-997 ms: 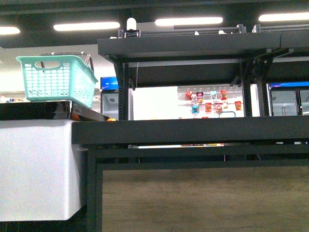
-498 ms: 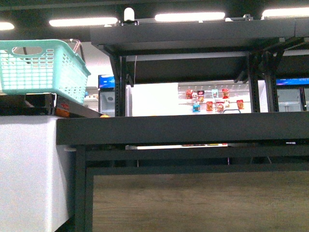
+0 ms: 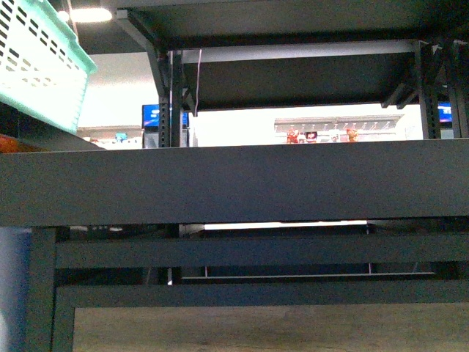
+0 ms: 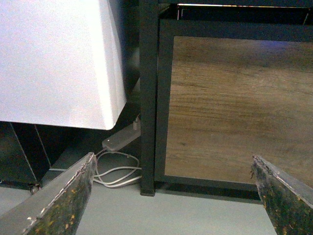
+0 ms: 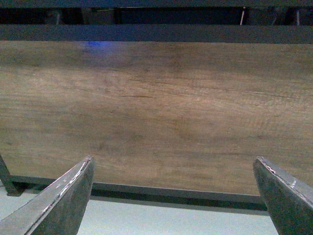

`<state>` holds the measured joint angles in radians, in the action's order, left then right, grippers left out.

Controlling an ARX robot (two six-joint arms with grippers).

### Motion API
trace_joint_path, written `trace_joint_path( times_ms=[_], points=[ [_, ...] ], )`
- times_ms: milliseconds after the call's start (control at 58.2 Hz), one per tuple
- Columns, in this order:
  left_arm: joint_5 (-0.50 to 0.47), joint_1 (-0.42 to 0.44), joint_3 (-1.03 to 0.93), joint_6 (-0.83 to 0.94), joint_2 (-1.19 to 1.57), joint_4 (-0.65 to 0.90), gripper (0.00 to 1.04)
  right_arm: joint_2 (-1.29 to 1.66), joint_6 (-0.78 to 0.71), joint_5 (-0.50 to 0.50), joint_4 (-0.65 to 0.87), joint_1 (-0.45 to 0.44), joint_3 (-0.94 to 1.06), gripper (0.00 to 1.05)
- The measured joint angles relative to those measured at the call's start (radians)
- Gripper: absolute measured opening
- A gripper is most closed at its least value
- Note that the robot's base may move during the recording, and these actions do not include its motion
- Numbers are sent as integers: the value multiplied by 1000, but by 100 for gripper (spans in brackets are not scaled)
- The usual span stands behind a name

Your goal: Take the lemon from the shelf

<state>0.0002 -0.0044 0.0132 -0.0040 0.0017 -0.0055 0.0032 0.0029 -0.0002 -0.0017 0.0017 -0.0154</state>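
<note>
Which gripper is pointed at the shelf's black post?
The left gripper: a black post and white cabinet lie ahead. The right gripper faces the wood panel.

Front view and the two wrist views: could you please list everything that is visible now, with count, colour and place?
shelf: one, black, fills the front view
wood panel: one, brown, in the shelf's lower frame
basket: one, teal, upper left of front view
white cabinet: one, white, beside a shelf post
power strip: one, white, with cable, on the floor by that post
hanging packets: several, reddish, far behind the shelf
lemon: none in view
left gripper: one, dark, open, empty
right gripper: one, dark, open, empty
</note>
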Motion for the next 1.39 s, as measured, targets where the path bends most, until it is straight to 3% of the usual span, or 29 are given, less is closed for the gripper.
trace_joint_path(
  times_ms=[1392],
  points=[
    [0,1,0,0,0,0,97,0,0,0,0,0,0,97]
  ],
)
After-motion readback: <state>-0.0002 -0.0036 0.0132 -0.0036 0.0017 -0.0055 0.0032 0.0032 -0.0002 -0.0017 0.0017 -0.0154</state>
